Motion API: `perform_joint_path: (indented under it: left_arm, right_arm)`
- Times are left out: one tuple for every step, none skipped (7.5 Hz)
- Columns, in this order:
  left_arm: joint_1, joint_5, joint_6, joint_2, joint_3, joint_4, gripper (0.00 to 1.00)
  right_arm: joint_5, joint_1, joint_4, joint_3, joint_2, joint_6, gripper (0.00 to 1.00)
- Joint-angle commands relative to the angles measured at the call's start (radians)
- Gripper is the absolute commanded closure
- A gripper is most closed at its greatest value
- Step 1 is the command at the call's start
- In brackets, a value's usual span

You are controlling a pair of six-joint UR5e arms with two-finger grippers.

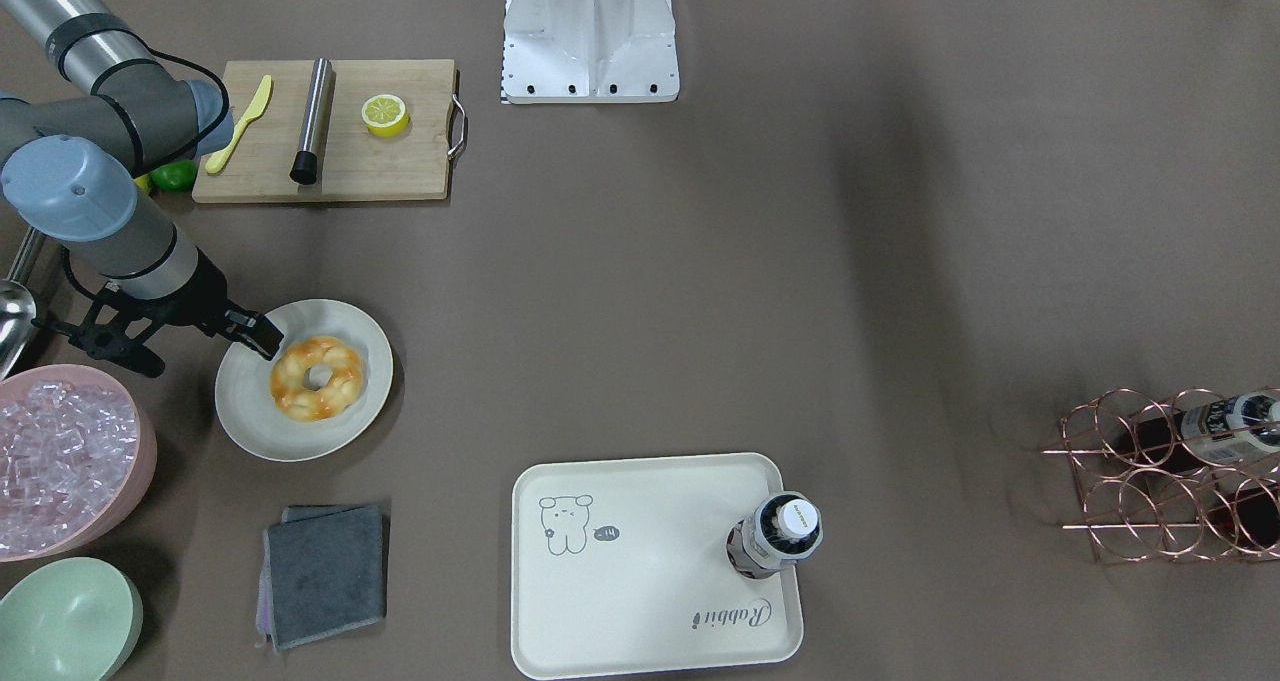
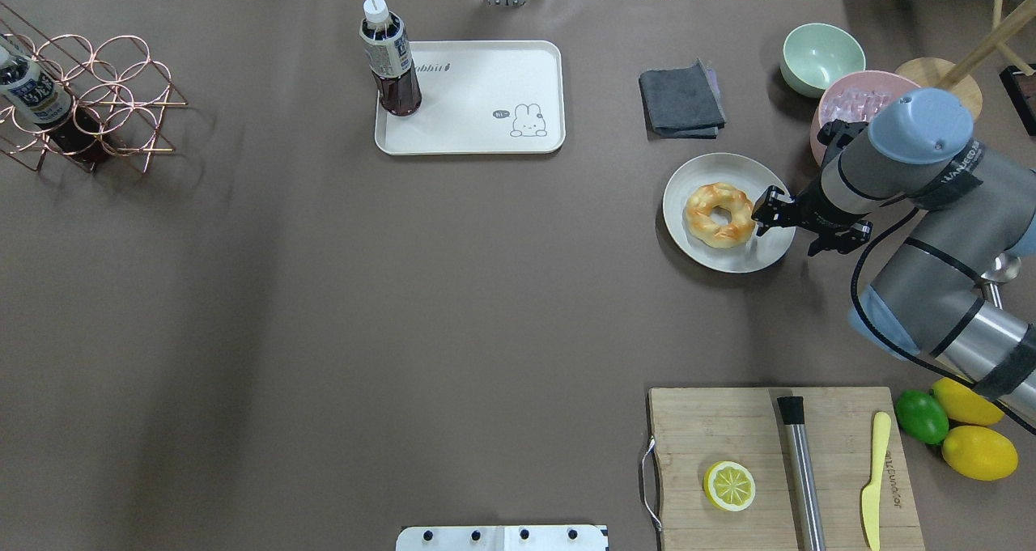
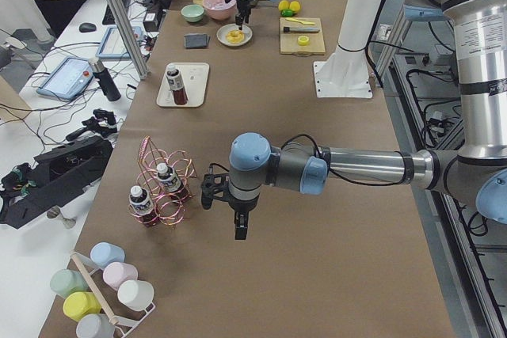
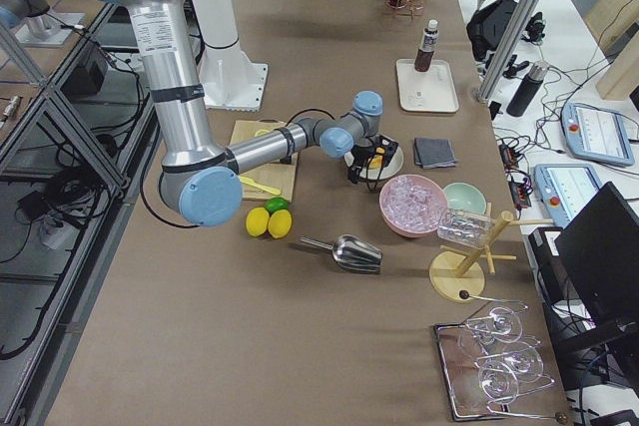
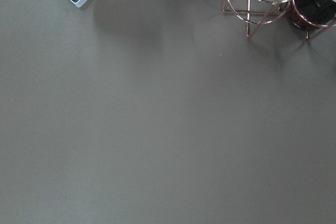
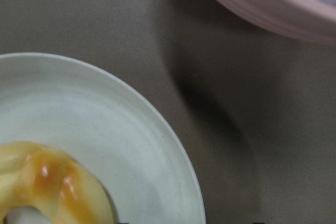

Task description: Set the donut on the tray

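1. Donut (image 1: 300, 398) lies flat on a round plate (image 1: 250, 421) with its hole facing up. As a ring it has no long axis and points no particular way.
2. The right gripper (image 1: 268, 341) sits low over the plate, its tip just at the donut's edge. The donut lies to the robot's left of it. I cannot tell whether its fingers stand wide or narrow.
3. The left gripper (image 3: 240, 223) hangs well apart, near the wire rack (image 3: 162, 187), and its opening cannot be judged. The right arm is plainly the nearer.
4. The tray (image 1: 640, 581) lies farther out from the robot and to its left of the plate. A bottle (image 1: 785, 531) stands at the middle of one short side.
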Motion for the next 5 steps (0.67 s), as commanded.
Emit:
perform_joint_path:
  left_arm:
    - [-0.001,0.000,0.000,-0.001,-0.006,0.000,0.02]
    - [-0.003,0.000,0.000,0.001,-0.007,0.000,0.02]
    - [-0.003,0.000,0.000,0.004,-0.012,0.000,0.02]
    - [-0.004,0.000,0.002,0.006,-0.013,0.000,0.02]
    - [-0.005,0.000,0.002,0.007,-0.018,0.000,0.02]
  right_arm:
    - [0.000,-0.006,0.186,-0.079,-0.006,0.071,0.22]
    - [0.020,0.000,0.183,-0.054,-0.018,0.072,0.25]
    - [0.014,-0.002,0.183,-0.060,-0.018,0.072,0.36]
    - [0.017,-0.002,0.181,-0.059,-0.018,0.072,0.56]
    - [0.015,-0.002,0.183,-0.059,-0.024,0.072,0.70]
